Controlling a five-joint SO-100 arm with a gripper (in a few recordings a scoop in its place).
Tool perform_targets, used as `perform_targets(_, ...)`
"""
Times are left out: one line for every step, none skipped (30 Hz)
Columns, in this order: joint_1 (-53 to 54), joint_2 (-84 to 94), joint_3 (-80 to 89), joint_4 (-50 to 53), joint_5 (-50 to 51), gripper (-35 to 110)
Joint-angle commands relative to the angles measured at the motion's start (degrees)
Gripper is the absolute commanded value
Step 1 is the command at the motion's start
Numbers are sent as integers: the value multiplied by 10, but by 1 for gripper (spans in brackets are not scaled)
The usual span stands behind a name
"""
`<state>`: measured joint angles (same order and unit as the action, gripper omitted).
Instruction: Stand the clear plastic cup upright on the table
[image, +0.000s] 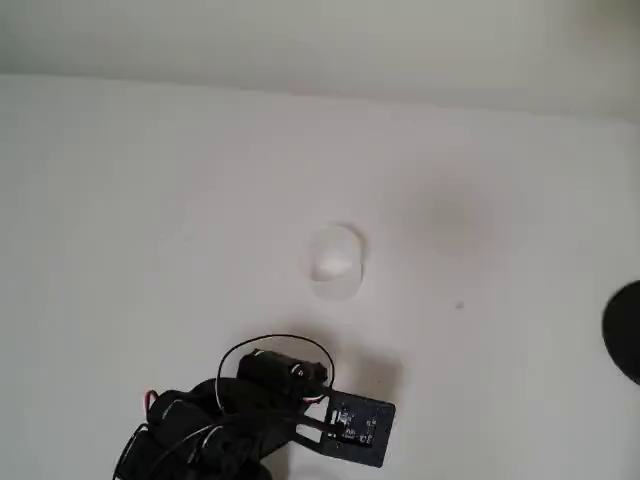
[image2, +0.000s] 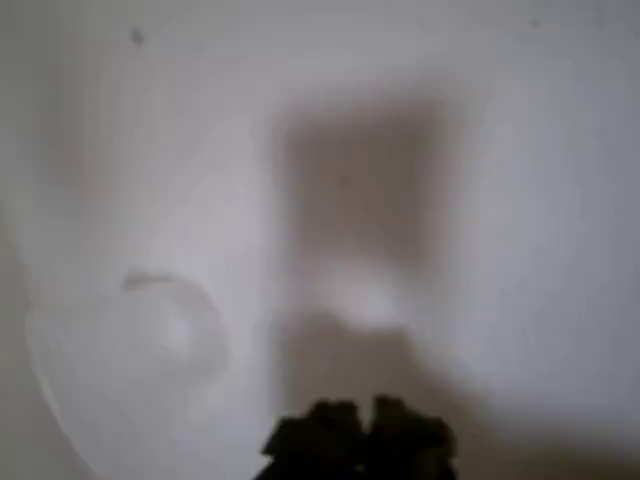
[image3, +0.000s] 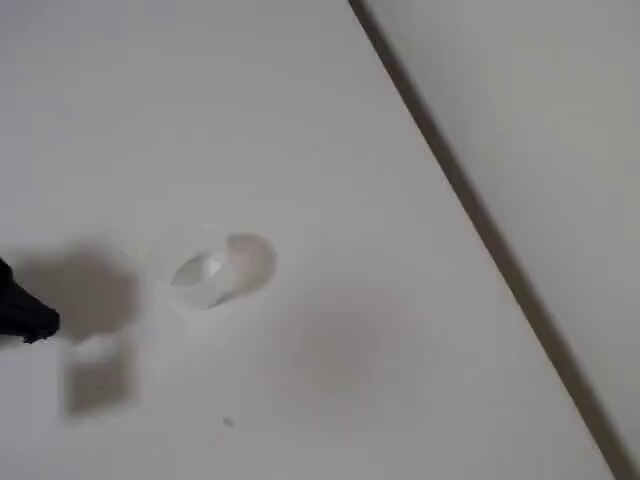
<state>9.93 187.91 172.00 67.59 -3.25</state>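
Observation:
The clear plastic cup (image: 336, 262) is near the middle of the white table (image: 150, 200) and appears to lie on its side. In the fixed view the cup (image3: 222, 268) shows a faint oval mouth to the left and a rounder end to the right. It is a blurred pale ring at the lower left of the wrist view (image2: 130, 345). My black gripper (image: 292, 374) is below the cup in the overhead view, apart from it. Its dark tips (image2: 360, 440) look closed together with nothing held. One black tip (image3: 25, 318) pokes in at the fixed view's left edge.
A dark round object (image: 625, 330) sits at the right edge of the overhead view. The pale wall (image: 320, 35) runs along the table's far side. In the fixed view, the table's edge (image3: 470, 210) is a dark diagonal line. Open table surrounds the cup.

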Motion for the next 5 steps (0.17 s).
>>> perform_targets(4, 4, -4, 2, 4, 0)
perform_targets(4, 4, -4, 2, 4, 0)
perform_targets(4, 4, -4, 2, 4, 0)
perform_targets(4, 4, -4, 2, 4, 0)
perform_targets(4, 4, -4, 2, 4, 0)
